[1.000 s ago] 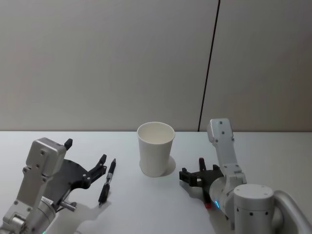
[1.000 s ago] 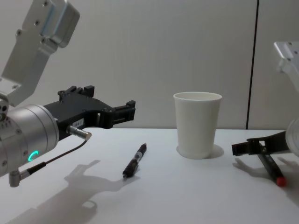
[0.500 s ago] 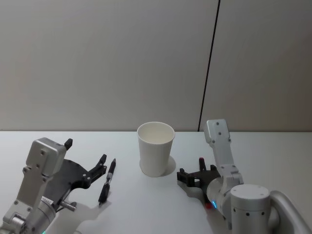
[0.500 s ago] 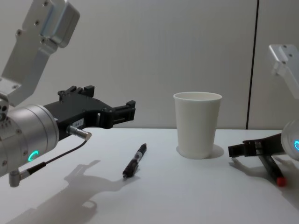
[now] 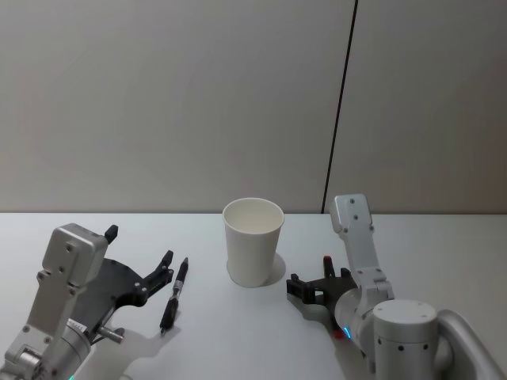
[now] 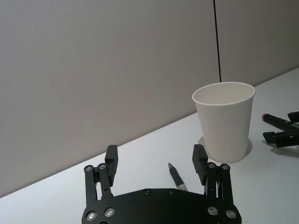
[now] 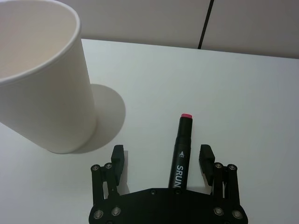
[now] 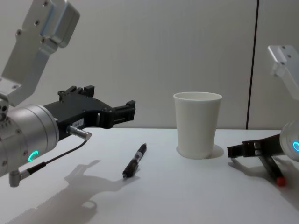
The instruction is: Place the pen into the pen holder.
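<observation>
Beside empty white paper cup point(image 5: 253, 245), right gripper point(image 7: 161, 150) straddles ungrasped red-tipped black marker point(image 7: 181, 154), fingers spread; left gripper point(image 6: 155, 151), also spread, hovers by thin black pen point(image 5: 174, 294).

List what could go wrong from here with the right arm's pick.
The marker lies off-centre between the right gripper's open fingers; closing may roll or skew it. The paper cup stands close beside that gripper, so a lift or swing could knock it. The left gripper hovers open by the black pen.
</observation>
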Controlling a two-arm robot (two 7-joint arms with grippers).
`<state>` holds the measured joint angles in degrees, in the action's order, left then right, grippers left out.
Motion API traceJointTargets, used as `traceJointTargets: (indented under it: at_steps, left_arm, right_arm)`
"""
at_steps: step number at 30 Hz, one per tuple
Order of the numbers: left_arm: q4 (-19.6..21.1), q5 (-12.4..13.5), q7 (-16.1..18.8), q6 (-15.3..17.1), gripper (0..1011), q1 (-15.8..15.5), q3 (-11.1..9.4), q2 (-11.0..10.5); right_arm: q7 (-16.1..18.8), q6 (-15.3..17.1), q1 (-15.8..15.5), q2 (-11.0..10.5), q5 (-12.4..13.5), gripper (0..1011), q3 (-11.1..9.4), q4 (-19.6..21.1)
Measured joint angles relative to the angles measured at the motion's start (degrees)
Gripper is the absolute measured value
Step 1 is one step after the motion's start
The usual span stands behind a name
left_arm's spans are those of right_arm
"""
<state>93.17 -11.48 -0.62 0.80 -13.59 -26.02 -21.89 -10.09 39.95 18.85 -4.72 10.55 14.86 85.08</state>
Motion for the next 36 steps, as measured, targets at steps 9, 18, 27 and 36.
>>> traceJointTargets:
  at_steps: [9, 18, 27, 36]
  left_arm:
    - [0.0, 0.0, 0.0, 0.0, 1003, 0.0, 0.0, 0.0]
    - [0.0, 0.0, 0.0, 0.0, 1003, 0.0, 0.0, 0.0]
    - [0.0, 0.0, 0.0, 0.0, 1003, 0.0, 0.0, 0.0]
    - [0.0, 0.0, 0.0, 0.0, 1004, 0.0, 0.0, 0.0]
  right_arm:
    - [0.1, 0.0, 0.0, 0.0, -0.2, 1001, 0.0, -0.1]
    - [0.5, 0.0, 0.0, -0.2, -0.4, 1001, -0.1, -0.4]
    - [0.7, -0.1, 0.0, -0.3, -0.6, 1001, -0.1, -0.6]
    - [0.8, -0.1, 0.0, -0.4, -0.7, 841, -0.1, -0.7]
